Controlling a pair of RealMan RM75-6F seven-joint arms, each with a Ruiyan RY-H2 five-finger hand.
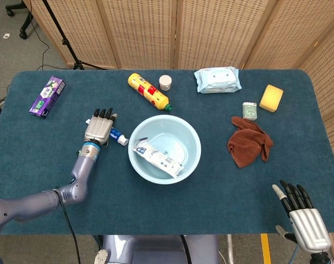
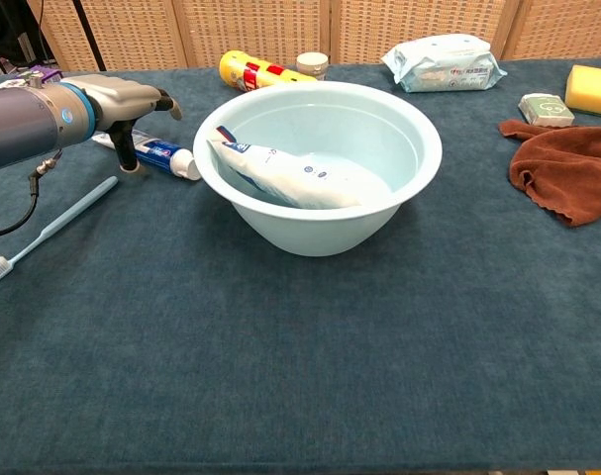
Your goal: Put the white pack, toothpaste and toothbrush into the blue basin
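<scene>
The light blue basin (image 1: 192, 133) stands mid-table with the white pack (image 1: 157, 157) lying inside it; the chest view shows the pack (image 2: 300, 176) leaning on the basin's (image 2: 379, 223) left wall. The toothpaste tube (image 2: 167, 155) lies just left of the basin. My left hand (image 1: 98, 130) hovers flat over the tube's far end, fingers stretched out, holding nothing; in the chest view its (image 2: 122, 100) thumb points down beside the tube. The pale blue toothbrush (image 2: 52, 228) lies on the cloth nearer the front left. My right hand (image 1: 300, 216) rests open at the front right corner.
Along the back stand a yellow bottle (image 1: 148, 91), a small jar (image 1: 165, 82), a wipes pack (image 1: 217, 80), a yellow sponge (image 1: 271, 98) and a small green box (image 1: 250, 110). A brown cloth (image 1: 248, 142) lies right of the basin, a purple box (image 1: 47, 96) far left.
</scene>
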